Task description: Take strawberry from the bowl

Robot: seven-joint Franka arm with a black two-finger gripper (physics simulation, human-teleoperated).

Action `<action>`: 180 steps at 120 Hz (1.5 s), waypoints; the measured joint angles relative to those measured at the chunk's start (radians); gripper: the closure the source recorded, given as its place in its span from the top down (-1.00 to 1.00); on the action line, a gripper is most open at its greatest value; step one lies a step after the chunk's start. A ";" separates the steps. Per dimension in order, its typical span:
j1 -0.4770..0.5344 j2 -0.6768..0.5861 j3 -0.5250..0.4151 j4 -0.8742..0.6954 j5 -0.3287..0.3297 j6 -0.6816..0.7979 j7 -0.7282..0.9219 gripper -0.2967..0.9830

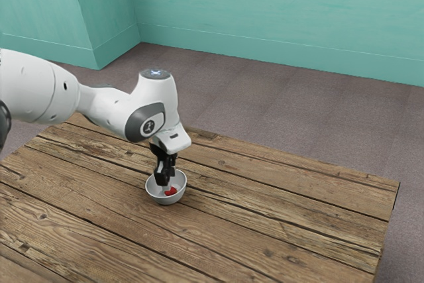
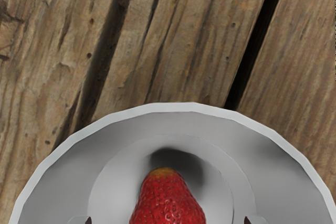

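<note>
Pincer (image 1: pixel 167 186) parted; strawberry (image 2: pixel 167 203), bowl (image 2: pixel 194 107) cropped in wrist view

At the exterior view's seven o'clock, the strawberry (image 1: pixel 171 191) is cradled in the bowl (image 1: pixel 167 200), the gripper (image 1: pixel 165 182) pointed down into it.

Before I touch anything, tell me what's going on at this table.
A robot arm is reaching down to take a strawberry out of a bowl on the wooden table. Its gripper is down at the bowl, fingers open on either side of the strawberry but not closed on it. The fruit lies in the bowl, not yet taken out.
</note>
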 joint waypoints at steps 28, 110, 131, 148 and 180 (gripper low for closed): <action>0.002 0.000 0.000 -0.033 0.000 0.027 0.025 -0.05; 0.011 0.037 0.000 -0.033 0.001 0.080 0.053 -0.40; 0.006 -0.005 0.001 -0.045 0.005 0.069 0.047 -0.36; 0.003 -0.103 0.002 -0.075 0.005 0.035 0.044 -0.38; -0.077 -0.223 -0.003 -0.045 0.007 -0.037 0.036 -0.41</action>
